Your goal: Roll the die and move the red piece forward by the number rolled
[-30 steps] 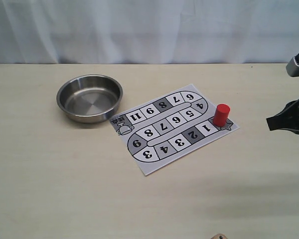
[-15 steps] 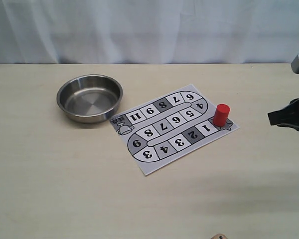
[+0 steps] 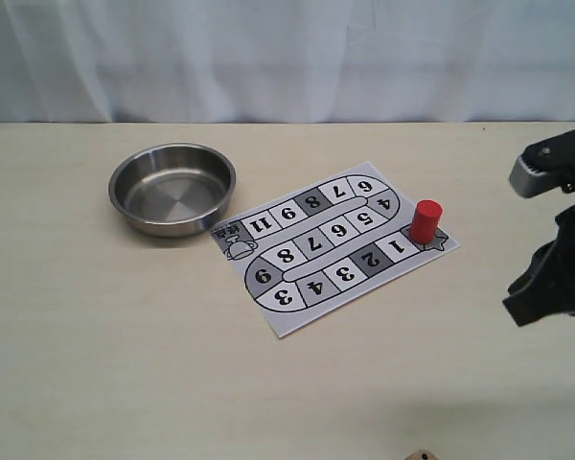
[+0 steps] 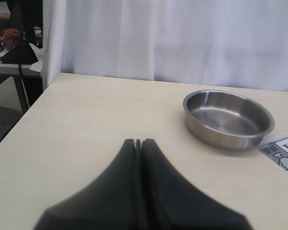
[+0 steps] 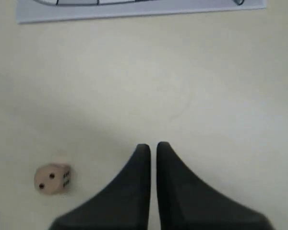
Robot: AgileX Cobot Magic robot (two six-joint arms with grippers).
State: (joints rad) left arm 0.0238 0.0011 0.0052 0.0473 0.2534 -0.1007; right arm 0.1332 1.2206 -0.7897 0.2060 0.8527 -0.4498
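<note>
The red piece [image 3: 425,220] stands upright on the star square beside square 1 of the paper board [image 3: 335,244]. The die [image 3: 421,455], a pale cube, lies on the table, cut off by the exterior view's bottom edge. In the right wrist view the die [image 5: 52,178] rests apart from my right gripper [image 5: 153,146], off to one side of the fingers. That gripper's jaws are nearly together with only a thin slit and nothing between them. My right gripper [image 3: 516,309] hovers right of the board. My left gripper [image 4: 138,142] is shut and empty, and out of the exterior view.
A steel bowl [image 3: 172,188] sits left of the board, and the left wrist view has the bowl [image 4: 228,117] ahead of the fingers. The board's edge [image 5: 134,7] lies beyond the right gripper. A white curtain backs the table.
My right arm has come toward the table's front, a little leftward. The red piece, die, bowl and board have not moved.
</note>
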